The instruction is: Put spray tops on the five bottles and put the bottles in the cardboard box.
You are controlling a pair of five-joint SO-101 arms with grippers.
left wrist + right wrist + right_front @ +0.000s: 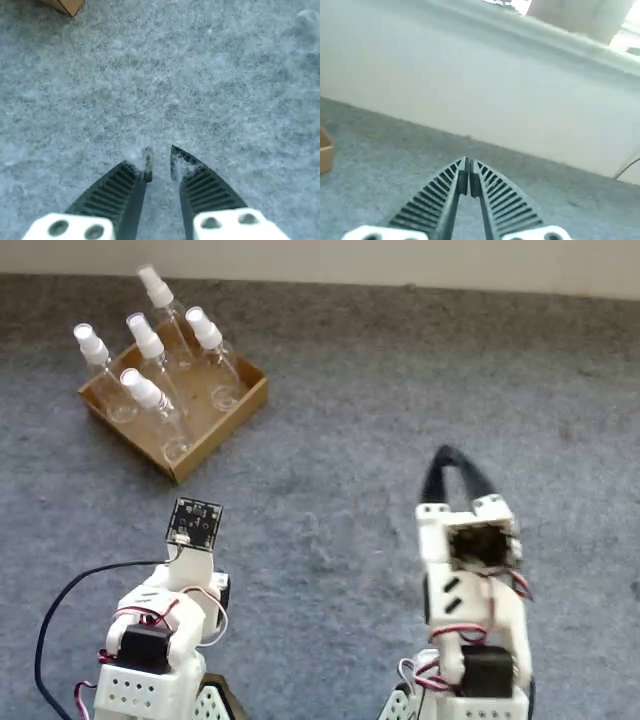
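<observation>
Bottles [160, 405], all five, stand upright inside the cardboard box [222, 430] at the far-left of the high view, each w/ a white spray top [140, 387] on it. By my read the job is basically done: nothing left to cap, nothing left to load.

Left gripper [161, 161] hangs low over bare carpet, tips a hair apart, holding nothing. One corner of the box [62, 5] sits well apart from it at the edge of that cam. Right gripper [469, 172] has its tips pressed together, also empty, and points out toward the wall, not down at the work.

Next move, as I judge it: no grasp needed. I'd check that each top is seated, though no bottles lean against each other, then park both arms. If one top looks loose I'd need the left arm, as it's nearer the box, w/ a much wider opening than it has now. Can't confirm thread seating from these cams.

Surface is a grey fuzzy carpet [380, 410], soft, so the box could slide if nudged. Room: a plain pale wall [470, 75] runs along the carpet's far edge.
</observation>
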